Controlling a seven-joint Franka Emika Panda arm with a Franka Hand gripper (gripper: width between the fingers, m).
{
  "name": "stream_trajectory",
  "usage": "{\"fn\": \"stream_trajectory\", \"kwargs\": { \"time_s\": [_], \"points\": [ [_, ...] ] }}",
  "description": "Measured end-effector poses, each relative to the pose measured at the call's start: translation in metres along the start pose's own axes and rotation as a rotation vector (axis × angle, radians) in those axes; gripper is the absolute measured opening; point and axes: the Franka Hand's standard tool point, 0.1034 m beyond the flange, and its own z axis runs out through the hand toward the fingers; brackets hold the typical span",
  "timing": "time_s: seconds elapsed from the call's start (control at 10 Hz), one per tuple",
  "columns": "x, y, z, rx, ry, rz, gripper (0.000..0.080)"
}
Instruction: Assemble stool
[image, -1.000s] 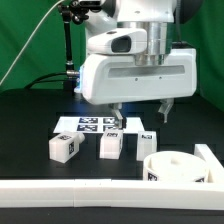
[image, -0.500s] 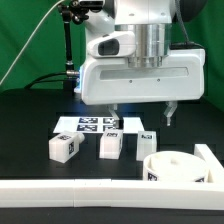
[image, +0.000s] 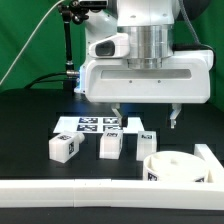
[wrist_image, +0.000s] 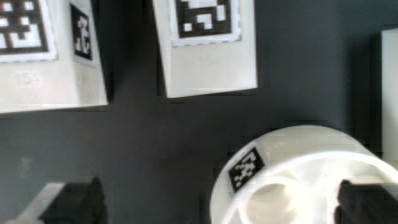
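Observation:
The white ring-shaped seat (image: 178, 168) lies at the exterior view's right, by the rail. Three white block legs stand in a row before the marker board: one at the exterior view's left (image: 65, 148), one in the middle (image: 110, 146), one to the right (image: 145, 142). My gripper (image: 147, 118) hangs open and empty above the right leg and the seat's far side. In the wrist view the seat (wrist_image: 302, 175) lies between my fingers (wrist_image: 71, 200), and two tagged legs (wrist_image: 210, 50) (wrist_image: 45, 60) lie beyond it.
The marker board (image: 95, 124) lies flat behind the legs. A long white L-shaped rail (image: 70, 190) runs along the front and turns up at the exterior view's right (image: 210, 155), close to the seat. A black stand (image: 68, 50) rises at the back.
My gripper has moved only slightly toward the exterior view's right, at the same height. The parts have not moved.

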Motion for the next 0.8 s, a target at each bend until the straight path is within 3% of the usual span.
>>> {"fn": "stream_trajectory", "kwargs": {
  "time_s": [0.2,0.3,0.5,0.8],
  "points": [
    [-0.001,0.001,0.002,-0.003,-0.016,-0.008,0.0649],
    [-0.006,0.007,0.013,-0.011,-0.061,-0.032,0.0649],
    [0.001,0.010,0.020,-0.024,-0.201,-0.046,0.0649],
    [-0.006,0.014,0.022,-0.045,-0.400,-0.053,0.0649]
  ]
}}
